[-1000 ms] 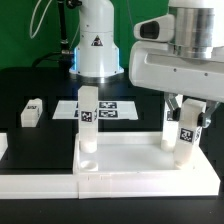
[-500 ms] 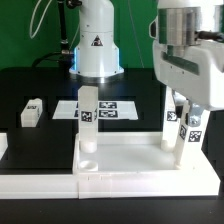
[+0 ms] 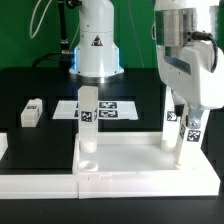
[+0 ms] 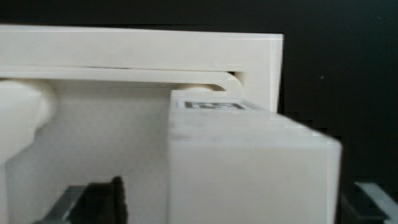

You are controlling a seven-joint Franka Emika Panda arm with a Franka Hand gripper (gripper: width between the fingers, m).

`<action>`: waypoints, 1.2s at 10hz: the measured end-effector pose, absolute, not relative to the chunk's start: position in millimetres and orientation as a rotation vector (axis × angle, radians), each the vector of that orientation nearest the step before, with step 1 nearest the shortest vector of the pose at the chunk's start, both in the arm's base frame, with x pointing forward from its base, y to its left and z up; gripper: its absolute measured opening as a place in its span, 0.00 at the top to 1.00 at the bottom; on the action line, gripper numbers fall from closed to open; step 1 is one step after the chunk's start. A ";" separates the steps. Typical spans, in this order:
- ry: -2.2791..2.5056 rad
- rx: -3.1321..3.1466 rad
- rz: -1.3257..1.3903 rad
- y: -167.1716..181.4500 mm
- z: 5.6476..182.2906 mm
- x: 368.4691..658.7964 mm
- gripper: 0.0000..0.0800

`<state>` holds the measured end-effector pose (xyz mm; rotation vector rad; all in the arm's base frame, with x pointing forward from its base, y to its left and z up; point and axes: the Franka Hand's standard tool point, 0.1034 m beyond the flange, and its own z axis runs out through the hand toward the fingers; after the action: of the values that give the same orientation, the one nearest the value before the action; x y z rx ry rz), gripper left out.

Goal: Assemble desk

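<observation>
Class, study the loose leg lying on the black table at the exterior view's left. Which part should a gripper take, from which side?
Best take the loose leg across its two long side faces, near mid-length, coming straight down from above. It lies flat on the table, apart from other parts, and its boxy shape offers parallel faces.

We see the white desk top [image 3: 130, 168] lying flat on the tabletop, raised rim upward. One square white leg [image 3: 88, 120] stands upright in its far corner on the exterior view's left. A second leg [image 3: 177, 140] stands tilted toward the right, tags showing; whether it is fully seated we cannot tell. A third leg [image 3: 32, 113] lies loose, well apart.
</observation>
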<state>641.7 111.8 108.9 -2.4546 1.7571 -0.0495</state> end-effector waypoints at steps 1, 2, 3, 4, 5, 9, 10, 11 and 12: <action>1.546 -2.596 -0.042 117.0 107.5 641.2 0.24; 1.460 -2.645 -0.045 119.4 107.1 640.5 0.20; 1.356 -2.702 -0.055 117.7 106.9 641.0 0.20; 1.286 -2.737 -0.061 117.3 106.8 641.2 0.19; 1.218 -2.770 -0.066 117.0 106.8 641.2 0.19; 0.531 -3.040 -0.061 112.6 108.1 640.2 0.19; 0.553 -3.036 -0.061 112.6 108.0 640.2 0.35; 0.560 -3.034 -0.060 112.2 107.9 640.3 0.35; 0.621 -3.021 -0.058 112.4 107.7 640.2 0.52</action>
<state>640.2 112.4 107.7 -3.0214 0.6213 -0.0581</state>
